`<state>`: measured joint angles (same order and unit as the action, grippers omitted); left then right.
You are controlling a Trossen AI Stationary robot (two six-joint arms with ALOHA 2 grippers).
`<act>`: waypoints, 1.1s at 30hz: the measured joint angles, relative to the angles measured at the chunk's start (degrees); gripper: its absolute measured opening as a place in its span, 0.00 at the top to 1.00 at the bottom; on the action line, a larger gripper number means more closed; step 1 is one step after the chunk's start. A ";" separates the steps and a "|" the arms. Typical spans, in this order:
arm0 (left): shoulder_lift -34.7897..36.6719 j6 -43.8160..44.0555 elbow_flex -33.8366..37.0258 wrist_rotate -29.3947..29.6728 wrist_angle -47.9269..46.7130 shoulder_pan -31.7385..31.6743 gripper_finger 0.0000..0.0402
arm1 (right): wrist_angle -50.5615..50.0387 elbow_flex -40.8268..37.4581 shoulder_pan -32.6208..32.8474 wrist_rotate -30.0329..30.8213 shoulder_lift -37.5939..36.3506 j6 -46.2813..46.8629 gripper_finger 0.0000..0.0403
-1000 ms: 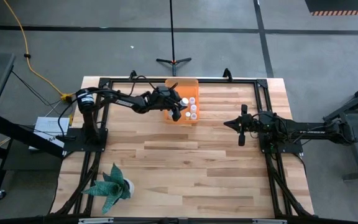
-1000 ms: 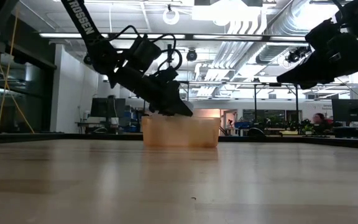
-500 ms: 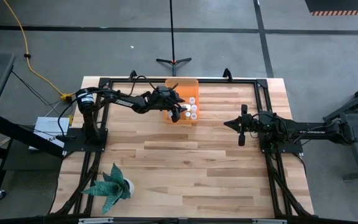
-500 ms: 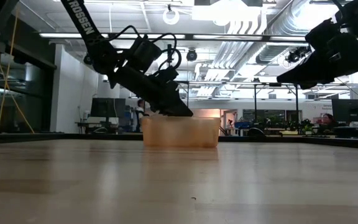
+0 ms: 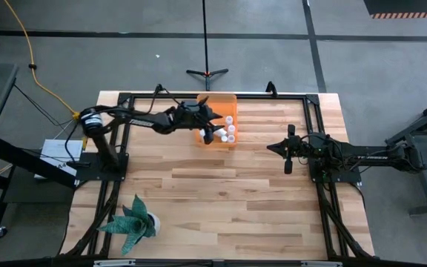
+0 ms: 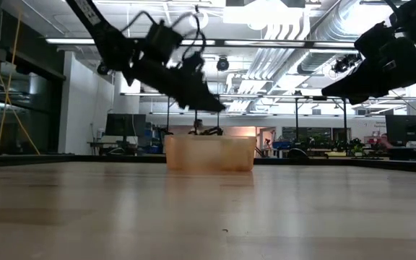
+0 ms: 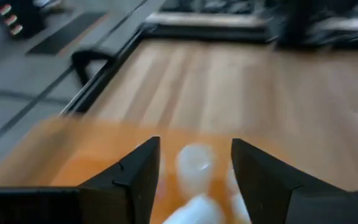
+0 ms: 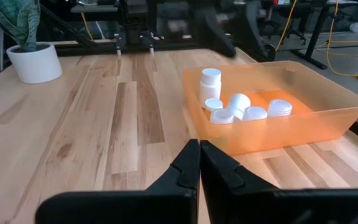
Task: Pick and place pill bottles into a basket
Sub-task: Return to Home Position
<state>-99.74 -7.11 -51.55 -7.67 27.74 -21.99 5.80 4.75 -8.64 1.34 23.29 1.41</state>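
The basket point(image 5: 218, 111) is an orange bin at the table's far middle, and it rests flat on the wood point(image 6: 209, 153). Several white pill bottles point(image 8: 238, 106) sit inside it, one upright point(image 8: 210, 82) and the others close together. My left gripper point(image 6: 215, 107) hangs open above the basket's left part point(image 5: 207, 123), clear of the rim, with nothing between its fingers point(image 7: 194, 177). The bottles point(image 7: 194, 163) show below and beyond the gap. My right gripper point(image 5: 271, 147) waits shut over the table's right part, pointing at the basket point(image 8: 199, 147).
A green spiky plant in a white pot point(image 5: 132, 221) stands at the near left corner point(image 8: 27, 43). A black frame point(image 5: 273, 95) runs along the table's edges. Bare wood point(image 5: 221, 193) lies between the basket and the near edge.
My left gripper has risen from just inside the basket to well above its rim, mostly in the last half second. It has also drawn back a little toward the table's left edge. The bottles stay in the basket.
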 joint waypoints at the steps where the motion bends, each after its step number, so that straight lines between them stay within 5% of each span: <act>1: 1.22 -0.46 0.00 -1.37 -0.30 0.33 0.44 | 0.00 0.00 0.02 0.00 0.00 0.04 0.99; 7: 9.82 -0.18 3.08 -10.97 -2.82 0.34 0.64 | -0.02 -0.01 0.00 0.00 0.00 2.37 0.98; 14: 23.47 3.65 23.02 -9.19 7.67 4.33 0.94 | -0.44 -0.02 0.00 0.32 0.00 2.64 0.98; 22: 52.14 10.36 44.21 4.80 13.51 12.46 0.85 | -0.46 0.00 0.00 3.07 -0.02 2.54 0.98; 26: 65.80 7.53 44.83 10.25 0.66 18.76 0.95 | -0.42 0.00 0.02 3.17 0.00 2.54 0.98; 33: 82.88 7.10 44.71 25.00 -19.20 27.40 0.88 | 0.00 0.00 0.00 4.40 0.00 1.03 0.98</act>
<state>-16.87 -0.01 -6.84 17.33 8.54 5.41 5.80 4.75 -8.64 5.74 23.29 2.45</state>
